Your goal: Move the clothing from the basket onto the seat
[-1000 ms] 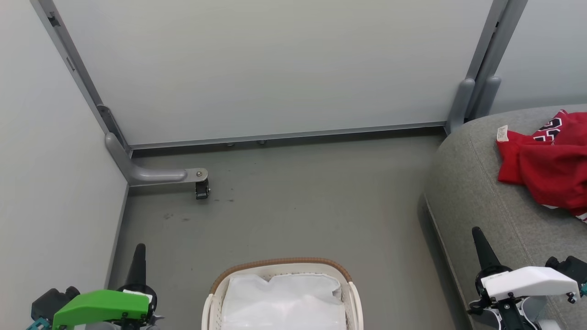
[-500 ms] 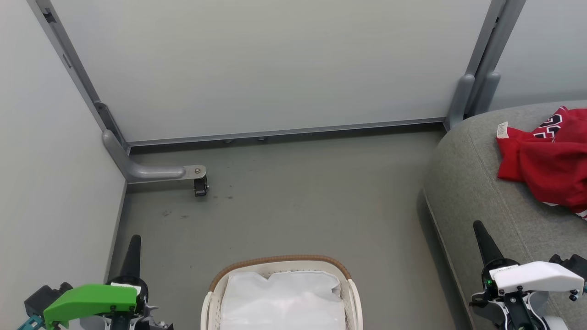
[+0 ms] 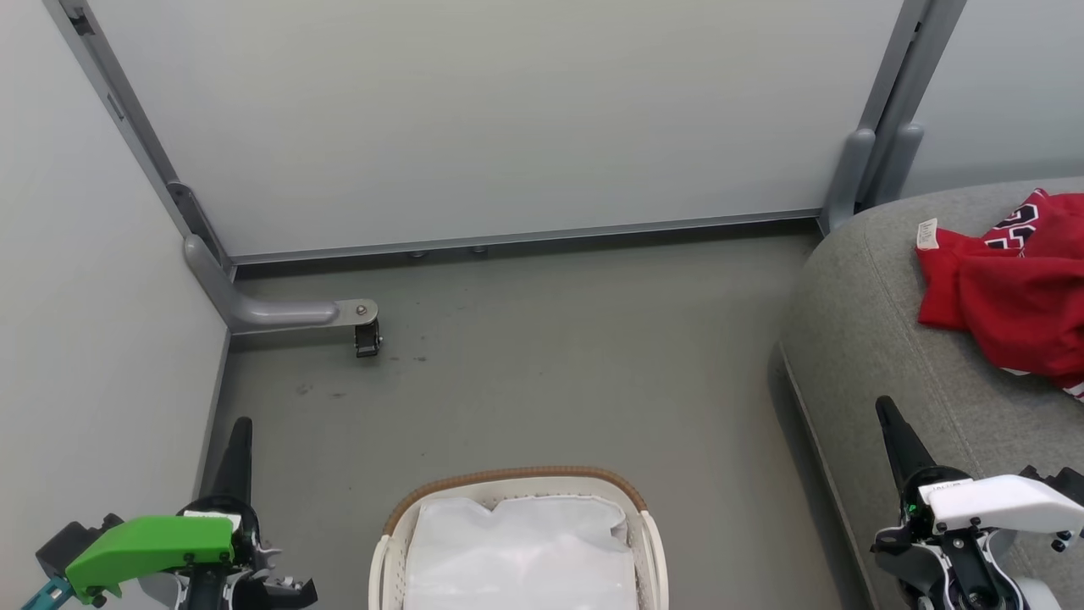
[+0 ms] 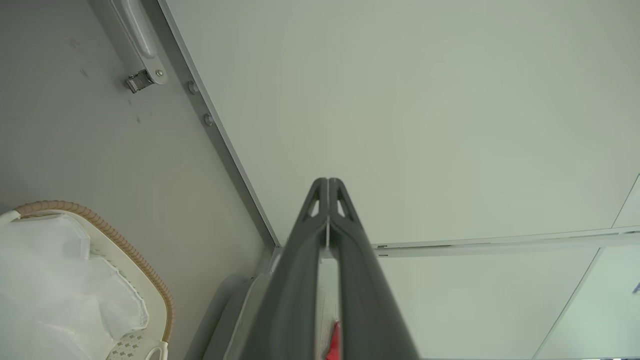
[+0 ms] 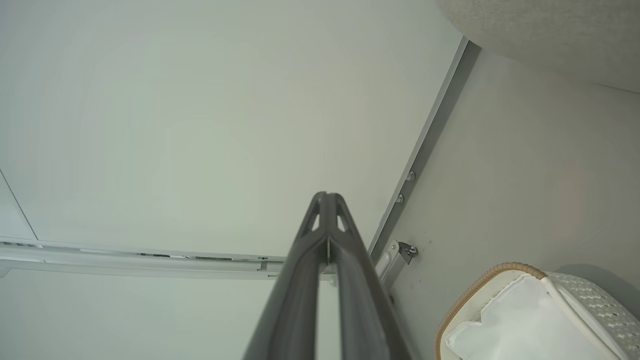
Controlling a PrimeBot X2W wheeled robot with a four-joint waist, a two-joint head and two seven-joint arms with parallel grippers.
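Note:
Red clothing [image 3: 1016, 296] with dark numerals and a small white tag lies crumpled on the grey seat [image 3: 872, 356] at the right; a sliver of the clothing [image 4: 334, 345] peeks between the fingers in the left wrist view. The white basket [image 3: 518, 485] with its tan rim stands at the bottom centre, showing only its white liner [image 3: 521, 555]. The basket [image 4: 150, 285] also appears in the left wrist view and the basket [image 5: 480, 287] in the right wrist view. My left gripper [image 3: 240, 424] is shut and empty at the lower left. My right gripper [image 3: 883, 403] is shut and empty above the seat's front edge.
Pale partition panels wall in the back and the left, joined by grey posts. A grey foot with a small caster [image 3: 367, 337] juts onto the grey floor [image 3: 550, 364] at the back left. Open floor lies between the basket and the back panel.
The whole head view has shifted a little as the camera moved. Both grippers sit slightly higher in the picture and stay shut. The clothing and the basket have not moved.

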